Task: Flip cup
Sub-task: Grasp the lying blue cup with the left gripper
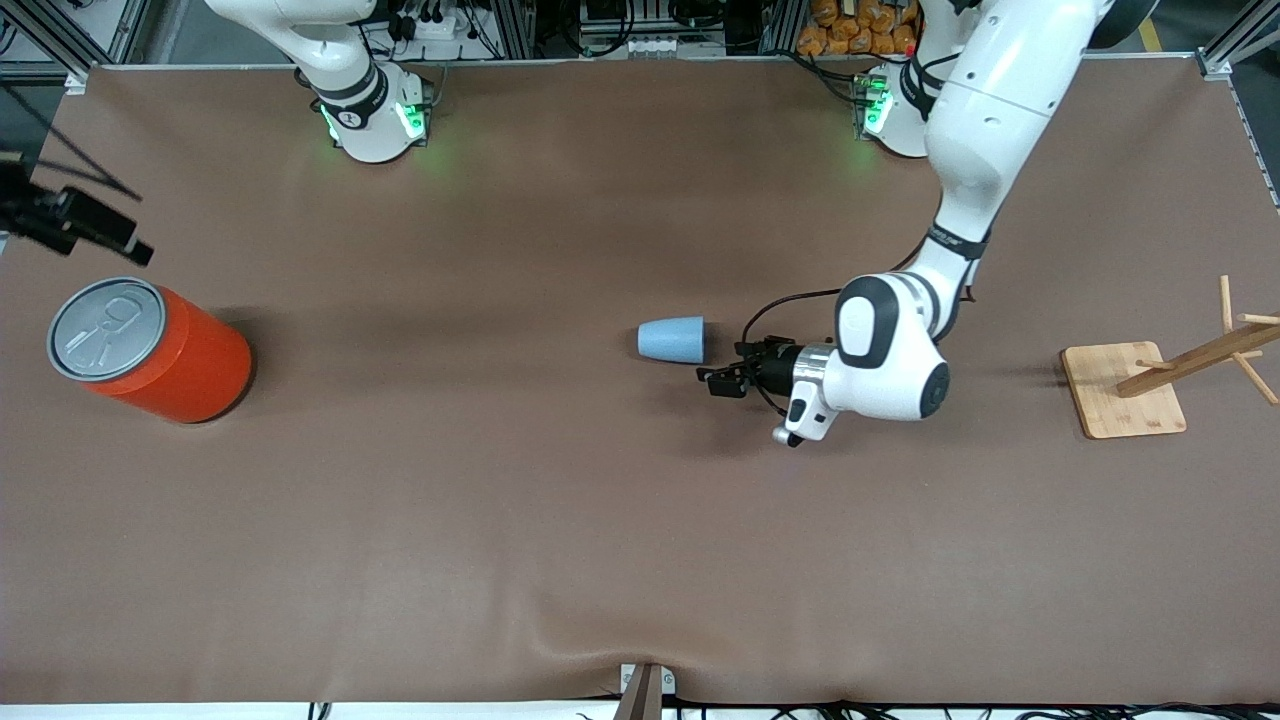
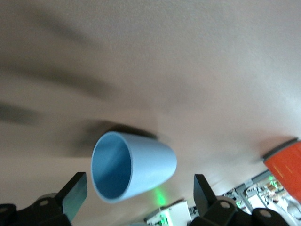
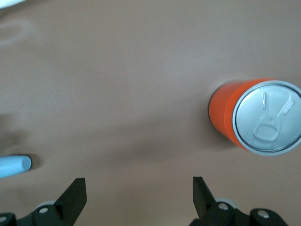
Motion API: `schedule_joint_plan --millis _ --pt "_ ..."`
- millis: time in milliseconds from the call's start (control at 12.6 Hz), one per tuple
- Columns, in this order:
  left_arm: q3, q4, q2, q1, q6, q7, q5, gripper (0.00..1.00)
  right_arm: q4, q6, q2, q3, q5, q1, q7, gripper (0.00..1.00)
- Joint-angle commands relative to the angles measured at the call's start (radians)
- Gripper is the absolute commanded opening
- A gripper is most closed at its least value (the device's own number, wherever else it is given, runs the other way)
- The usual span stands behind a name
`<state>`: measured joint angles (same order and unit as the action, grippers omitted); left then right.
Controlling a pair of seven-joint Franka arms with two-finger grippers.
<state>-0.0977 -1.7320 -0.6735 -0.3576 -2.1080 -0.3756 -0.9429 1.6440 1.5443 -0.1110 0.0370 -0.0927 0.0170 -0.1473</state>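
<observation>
The light-blue cup (image 1: 671, 339) lies on its side on the brown table near the middle, its open mouth turned toward the left arm's end. My left gripper (image 1: 716, 381) is low beside that mouth, a short gap away, open and empty. In the left wrist view the cup (image 2: 141, 162) lies just ahead of the open fingers (image 2: 75, 193), not between them. My right gripper (image 3: 138, 188) is open and empty, high over the right arm's end of the table. The cup's edge shows in the right wrist view (image 3: 14, 165).
A large orange can (image 1: 150, 350) with a grey pull-tab lid stands at the right arm's end; it also shows in the right wrist view (image 3: 256, 117). A wooden rack on a square base (image 1: 1125, 390) stands at the left arm's end.
</observation>
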Motion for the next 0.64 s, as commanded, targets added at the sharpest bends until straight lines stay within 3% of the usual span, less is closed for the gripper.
schedule_joint_plan --millis 0,319,478,558 --pt "0.006 0.005 -0.024 -0.049 -0.082 -0.035 -0.033 1.00 0.062 0.016 -0.058 0.004 0.018 -0.019 -0.021 1.00" --pt "0.007 0.006 -0.057 -0.118 -0.171 -0.045 -0.108 1.00 -0.114 -0.061 0.049 0.004 0.018 -0.025 -0.021 1.00" --pt "0.007 0.009 -0.057 -0.130 -0.175 -0.045 -0.116 1.00 -0.128 -0.067 0.051 0.009 0.022 -0.035 -0.020 1.00" --pt "0.007 0.009 -0.055 -0.139 -0.175 -0.043 -0.116 0.49 -0.127 -0.069 0.047 0.009 0.022 -0.037 -0.020 1.00"
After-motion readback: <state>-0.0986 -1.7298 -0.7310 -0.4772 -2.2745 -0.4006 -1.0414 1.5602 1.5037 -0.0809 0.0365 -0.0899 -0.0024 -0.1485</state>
